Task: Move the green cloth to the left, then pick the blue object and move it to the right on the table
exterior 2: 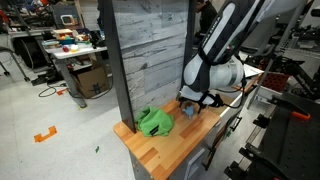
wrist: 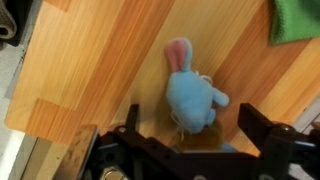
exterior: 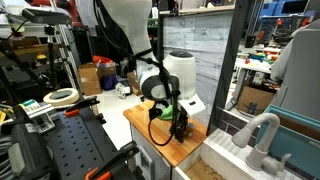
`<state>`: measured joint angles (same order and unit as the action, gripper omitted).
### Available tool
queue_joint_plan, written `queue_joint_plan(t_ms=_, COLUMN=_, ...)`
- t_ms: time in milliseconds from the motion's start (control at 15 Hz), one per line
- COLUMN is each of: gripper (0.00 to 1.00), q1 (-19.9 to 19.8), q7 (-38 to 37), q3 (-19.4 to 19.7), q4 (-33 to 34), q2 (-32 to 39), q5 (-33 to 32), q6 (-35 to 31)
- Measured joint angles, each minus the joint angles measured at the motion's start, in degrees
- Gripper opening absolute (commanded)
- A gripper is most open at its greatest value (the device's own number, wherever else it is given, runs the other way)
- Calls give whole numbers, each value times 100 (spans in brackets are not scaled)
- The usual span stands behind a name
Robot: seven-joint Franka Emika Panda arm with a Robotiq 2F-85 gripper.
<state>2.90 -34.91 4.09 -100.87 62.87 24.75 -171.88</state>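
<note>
Gripper (wrist: 192,128), jaws spread wide, straddles the blue object (wrist: 192,95) on the wooden table (wrist: 90,60); green cloth (wrist: 298,20) lies apart. Best lower squarely, closing across the soft body's middle.

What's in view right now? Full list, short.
cloth: 1, green, on the table by the panel
toy: 1, blue with a pink ear, on the table, apart from the cloth
table: 1, light wood, under the arm
panel: 1, grey wood, upright at the table's edge
tape roll: 1, pale, on a side bench
boxes: several, brown cardboard, on the floor, one under a desk
arm: 1, white and black, over the table
end effector: 1, black, open, straddling the toy
</note>
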Motion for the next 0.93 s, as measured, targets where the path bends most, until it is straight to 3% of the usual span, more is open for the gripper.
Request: queue_joint_plan(t_ms=933, gripper=100, q1=98, q7=-122, q3=61, q4=-41, q2=-152, q5=0, q6=-31)
